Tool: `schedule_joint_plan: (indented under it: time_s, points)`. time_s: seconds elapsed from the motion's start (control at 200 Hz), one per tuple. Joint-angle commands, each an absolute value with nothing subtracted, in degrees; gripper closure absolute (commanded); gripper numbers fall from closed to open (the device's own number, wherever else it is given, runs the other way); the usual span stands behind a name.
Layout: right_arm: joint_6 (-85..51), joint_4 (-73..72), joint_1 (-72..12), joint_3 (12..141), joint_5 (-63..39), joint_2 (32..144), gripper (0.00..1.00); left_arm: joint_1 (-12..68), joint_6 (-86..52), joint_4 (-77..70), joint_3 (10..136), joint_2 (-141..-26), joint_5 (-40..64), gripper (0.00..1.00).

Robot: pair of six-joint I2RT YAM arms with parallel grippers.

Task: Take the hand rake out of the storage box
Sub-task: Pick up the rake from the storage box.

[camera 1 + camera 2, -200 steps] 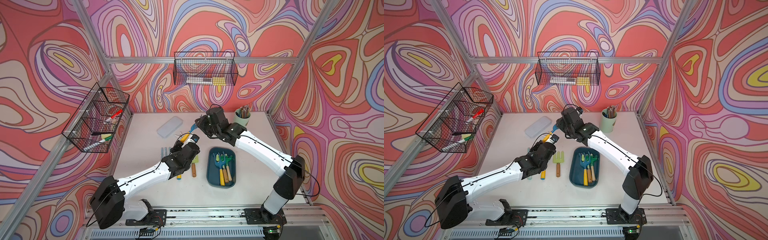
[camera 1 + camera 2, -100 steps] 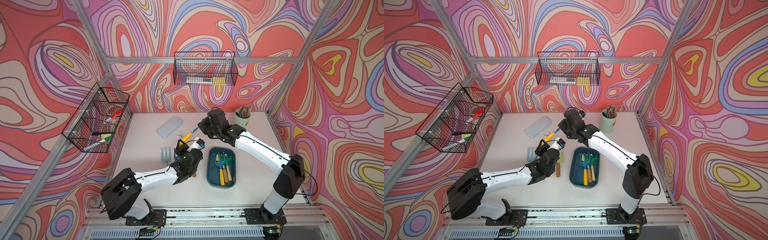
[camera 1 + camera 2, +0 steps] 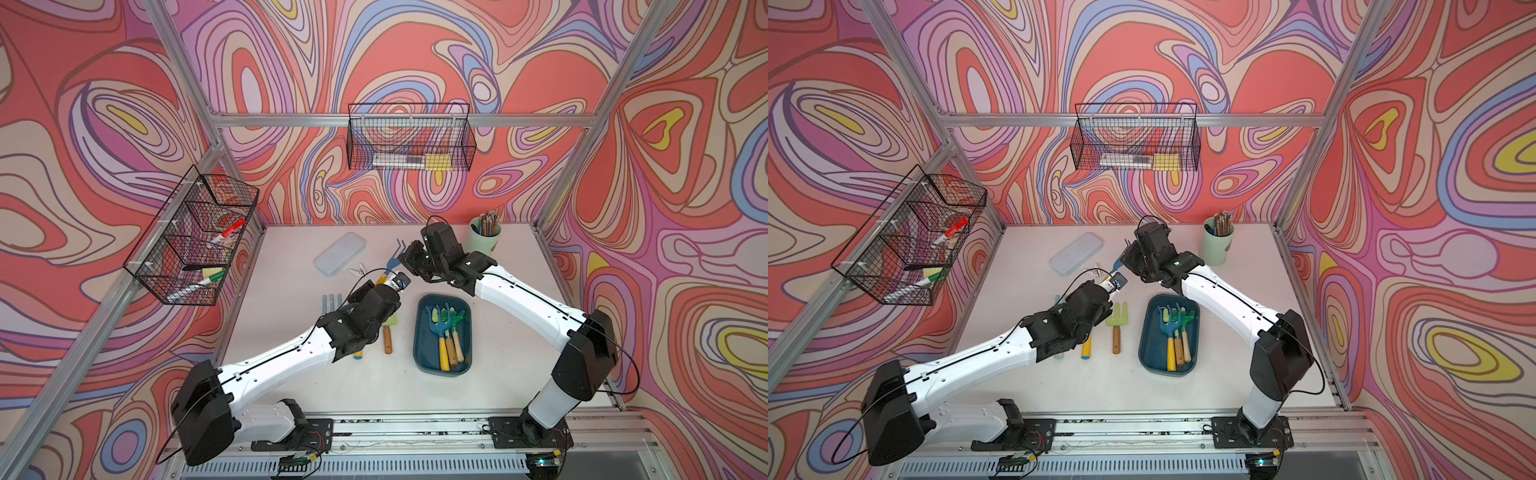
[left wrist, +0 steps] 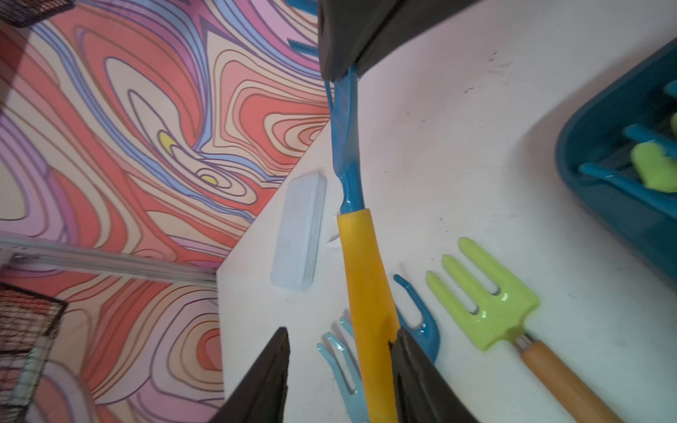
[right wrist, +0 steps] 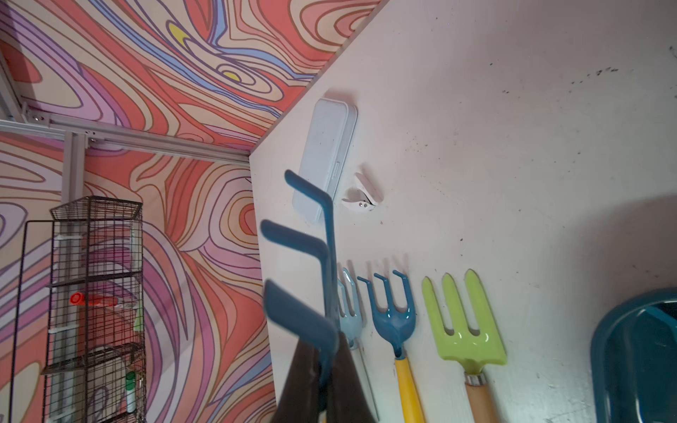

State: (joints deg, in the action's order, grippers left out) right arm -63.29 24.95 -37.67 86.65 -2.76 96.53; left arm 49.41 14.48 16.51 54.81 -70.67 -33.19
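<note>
Rake hangs over the counter, far-left of the box: right pincer clamped on its blue head, left pincer parted loosely around the yellow handle.

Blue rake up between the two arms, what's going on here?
A handover in mid-air. The right gripper is shut on the blue metal head of the rake. The left gripper has its fingers apart around the yellow handle, with a gap on one side. The rake is out of the box, above the table near the pale case. Other tools lie in the box, and a green fork lies beside it with two more.
</note>
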Motion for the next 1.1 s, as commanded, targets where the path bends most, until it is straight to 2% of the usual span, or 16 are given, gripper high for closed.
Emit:
schedule_joint_plan:
  time_s: [0.0, 0.2, 0.351, 0.746, 0.987, 1.097]
  points:
    - [-55.99, 25.71, -36.14, 87.19, -6.29, 95.2, 1.0, 44.71, 5.06, 30.46, 56.89, -65.55, -12.14, 0.44]
    - [-47.47, 25.24, -33.64, 86.06, -15.82, 94.11, 1.0, 30.91, -1.58, 36.05, 59.48, -63.18, 12.35, 0.39]
    - [-43.78, 23.79, -32.7, 85.13, -20.84, 93.0, 1.0, 29.6, -5.38, 38.39, 62.59, -68.46, 23.13, 0.37]
    - [-44.57, 20.74, -32.7, 84.17, -27.4, 92.8, 1.0, 28.99, -9.54, 34.89, 63.19, -71.52, 22.47, 0.38]
    - [-46.71, 17.62, -32.7, 81.91, -29.3, 91.82, 1.0, 28.6, -10.71, 33.37, 62.21, -70.52, 24.07, 0.5]
    - [-48.25, 15.5, -32.7, 80.81, -29.7, 91.52, 1.0, 28.58, -10.74, 33.41, 62.33, -70.39, 23.93, 0.5]
